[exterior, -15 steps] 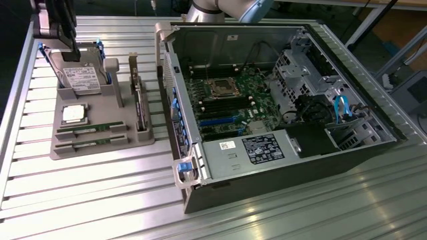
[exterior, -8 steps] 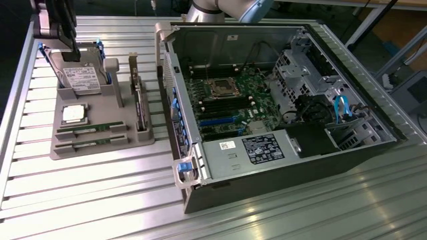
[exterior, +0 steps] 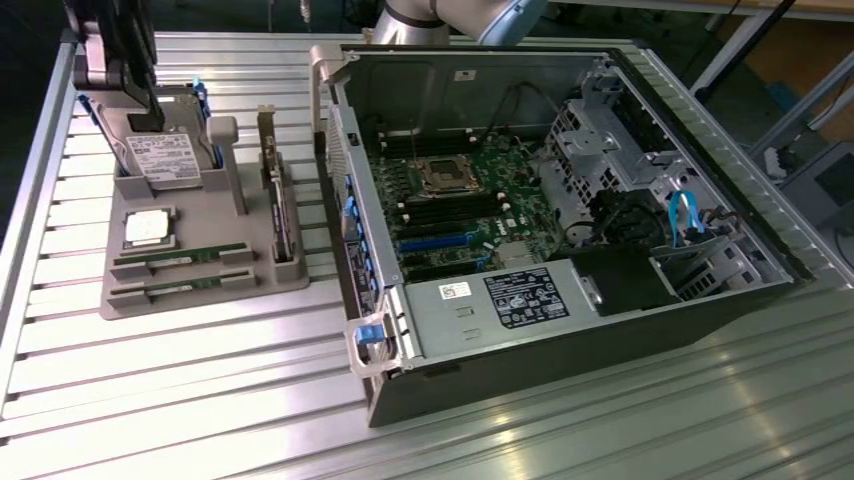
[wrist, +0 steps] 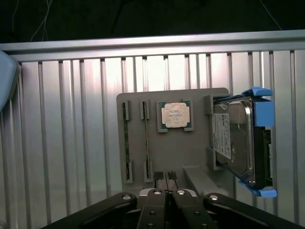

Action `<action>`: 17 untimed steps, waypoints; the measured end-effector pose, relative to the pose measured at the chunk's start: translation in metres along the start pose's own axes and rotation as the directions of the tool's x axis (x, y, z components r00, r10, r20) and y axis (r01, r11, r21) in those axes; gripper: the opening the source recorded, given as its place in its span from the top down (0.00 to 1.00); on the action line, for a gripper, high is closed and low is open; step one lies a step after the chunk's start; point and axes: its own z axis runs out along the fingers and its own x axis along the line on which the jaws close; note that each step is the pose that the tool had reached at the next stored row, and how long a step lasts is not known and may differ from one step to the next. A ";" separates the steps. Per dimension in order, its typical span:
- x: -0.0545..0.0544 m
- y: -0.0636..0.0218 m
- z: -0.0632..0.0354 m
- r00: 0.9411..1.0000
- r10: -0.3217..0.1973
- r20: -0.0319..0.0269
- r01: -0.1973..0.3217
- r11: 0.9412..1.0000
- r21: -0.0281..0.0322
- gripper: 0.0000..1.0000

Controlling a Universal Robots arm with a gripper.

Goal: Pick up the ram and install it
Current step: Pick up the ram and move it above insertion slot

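Observation:
Two ram sticks [exterior: 182, 258] [exterior: 179, 288] lie on edge in slots at the near end of the grey holder tray [exterior: 200, 305]. In the wrist view they show as thin green strips [wrist: 127, 143] [wrist: 146, 143]. My gripper [exterior: 142, 118] hangs above the tray's far end, over the hard drive [exterior: 167, 155]. In the wrist view my gripper [wrist: 166, 192] has its black fingers pressed together, shut with nothing between them. It is well above the tray and touches nothing.
The tray also holds a square silver processor [wrist: 175, 115] and an upright green expansion card [exterior: 278, 210]. The hard drive [wrist: 240, 143] has blue rails. The open computer case [exterior: 574, 300] lies at the exterior view's right, its motherboard [exterior: 454, 215] exposed. All stand on a ribbed aluminium table [exterior: 200, 400].

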 end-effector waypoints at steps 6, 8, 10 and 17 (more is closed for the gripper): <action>0.000 -0.0003 0.0074 1.000 -0.001 0.000 0.001 1.000 0.000 0.90; 0.000 -0.0003 0.0086 1.000 -0.001 0.000 0.001 1.000 0.000 0.90; 0.000 -0.0004 0.0101 1.000 -0.001 0.000 0.001 1.000 0.000 0.90; 0.000 -0.0005 0.0134 1.000 -0.002 0.000 0.002 1.000 0.000 0.90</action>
